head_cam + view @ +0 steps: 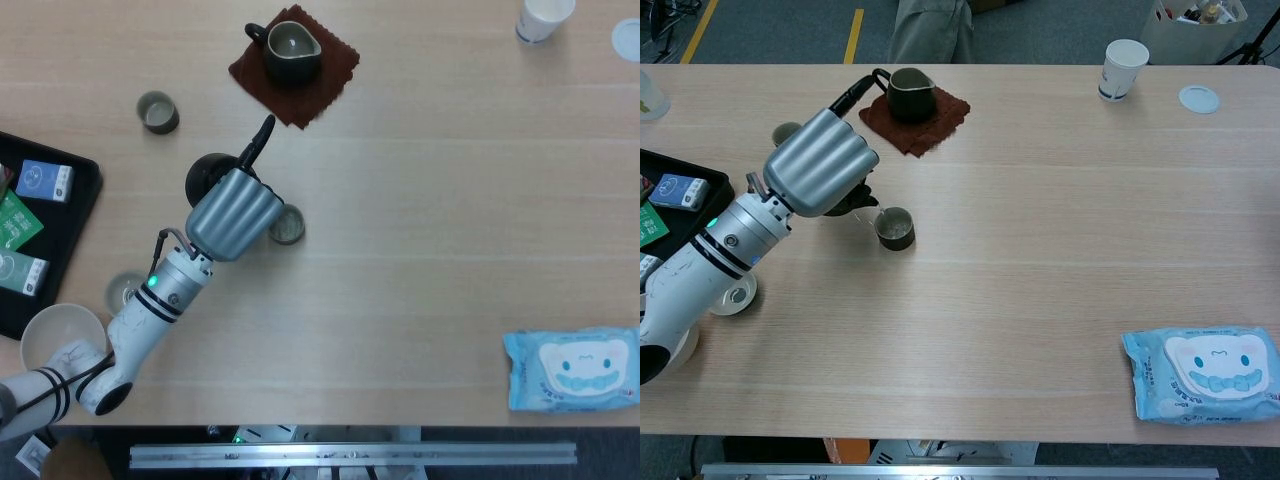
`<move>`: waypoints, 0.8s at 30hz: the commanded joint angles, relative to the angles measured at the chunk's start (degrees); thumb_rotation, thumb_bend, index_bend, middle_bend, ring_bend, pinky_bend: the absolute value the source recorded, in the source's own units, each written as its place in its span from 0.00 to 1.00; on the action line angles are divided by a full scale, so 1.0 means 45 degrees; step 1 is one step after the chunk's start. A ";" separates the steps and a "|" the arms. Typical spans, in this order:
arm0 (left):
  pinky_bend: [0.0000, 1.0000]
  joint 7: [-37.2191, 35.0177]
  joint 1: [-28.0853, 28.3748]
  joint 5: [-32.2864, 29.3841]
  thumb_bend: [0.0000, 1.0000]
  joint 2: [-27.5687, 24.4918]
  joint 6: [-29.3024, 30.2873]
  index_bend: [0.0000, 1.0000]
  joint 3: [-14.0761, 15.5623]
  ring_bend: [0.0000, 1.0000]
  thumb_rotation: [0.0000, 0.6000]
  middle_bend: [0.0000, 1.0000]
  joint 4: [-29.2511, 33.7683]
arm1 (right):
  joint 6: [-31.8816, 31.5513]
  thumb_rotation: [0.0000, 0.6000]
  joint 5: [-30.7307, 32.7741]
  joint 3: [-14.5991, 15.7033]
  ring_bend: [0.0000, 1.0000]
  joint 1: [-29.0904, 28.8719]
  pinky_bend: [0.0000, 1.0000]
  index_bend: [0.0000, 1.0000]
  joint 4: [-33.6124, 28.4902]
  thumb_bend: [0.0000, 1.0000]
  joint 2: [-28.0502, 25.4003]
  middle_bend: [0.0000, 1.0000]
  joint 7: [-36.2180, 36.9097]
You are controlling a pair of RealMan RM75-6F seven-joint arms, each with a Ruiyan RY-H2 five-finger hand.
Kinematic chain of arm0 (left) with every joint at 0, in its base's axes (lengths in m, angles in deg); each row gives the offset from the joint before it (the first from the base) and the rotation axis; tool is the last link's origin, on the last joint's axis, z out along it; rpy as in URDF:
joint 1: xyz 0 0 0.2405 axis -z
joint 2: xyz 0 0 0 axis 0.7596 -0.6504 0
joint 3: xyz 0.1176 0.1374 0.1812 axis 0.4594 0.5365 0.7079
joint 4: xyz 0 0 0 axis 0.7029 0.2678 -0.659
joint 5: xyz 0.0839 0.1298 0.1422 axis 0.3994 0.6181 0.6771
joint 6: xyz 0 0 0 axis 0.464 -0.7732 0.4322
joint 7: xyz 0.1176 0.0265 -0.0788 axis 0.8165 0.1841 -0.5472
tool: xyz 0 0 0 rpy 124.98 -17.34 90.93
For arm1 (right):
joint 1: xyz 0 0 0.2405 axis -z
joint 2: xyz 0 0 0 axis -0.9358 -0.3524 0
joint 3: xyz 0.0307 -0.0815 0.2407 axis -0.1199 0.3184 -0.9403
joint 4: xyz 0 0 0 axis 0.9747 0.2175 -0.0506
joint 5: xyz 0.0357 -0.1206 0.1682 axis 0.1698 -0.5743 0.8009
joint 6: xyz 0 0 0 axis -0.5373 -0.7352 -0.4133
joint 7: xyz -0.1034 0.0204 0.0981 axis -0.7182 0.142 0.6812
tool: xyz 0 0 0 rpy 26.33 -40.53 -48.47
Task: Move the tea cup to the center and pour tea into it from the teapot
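My left hand (235,215) (820,175) grips a black teapot (207,175) (847,207), with one finger stretched out toward the far side. The pot is tilted, with its spout just left of and above the small dark tea cup (287,225) (894,229). That cup stands left of the table's middle. In the chest view a thin stream of tea (880,212) runs from the spout toward the cup. The hand hides most of the pot. My right hand shows in neither view.
A second small cup (157,111) (788,134) stands further left. A dark pitcher (292,50) sits on a brown cloth (335,62) at the back. A black tray (88,195), white bowl (62,338), paper cup (545,18) and wipes pack (572,368) are around.
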 commanded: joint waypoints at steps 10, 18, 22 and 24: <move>0.05 -0.0361 -0.0044 -0.0169 0.27 -0.0015 -0.0087 0.99 -0.0053 0.86 0.82 1.00 0.0057 | 0.0045 1.00 0.0056 -0.0040 0.06 -0.0033 0.08 0.14 -0.0010 0.29 0.0017 0.21 -0.0103; 0.05 -0.1435 -0.0088 -0.0405 0.26 0.0087 0.0036 0.99 -0.0235 0.86 0.82 1.00 0.0002 | 0.0051 1.00 0.0203 -0.0089 0.06 -0.0074 0.08 0.14 -0.0120 0.29 0.0042 0.21 -0.0352; 0.05 -0.2221 -0.0170 -0.0612 0.27 0.0144 0.0132 0.99 -0.0346 0.86 0.82 1.00 0.0042 | 0.0045 1.00 0.0287 -0.0114 0.06 -0.0097 0.08 0.14 -0.0191 0.29 0.0048 0.21 -0.0499; 0.05 -0.2535 -0.0202 -0.0713 0.27 0.0185 0.0240 0.98 -0.0459 0.86 0.83 1.00 0.0012 | 0.0046 1.00 0.0317 -0.0126 0.06 -0.0110 0.08 0.14 -0.0211 0.29 0.0056 0.21 -0.0548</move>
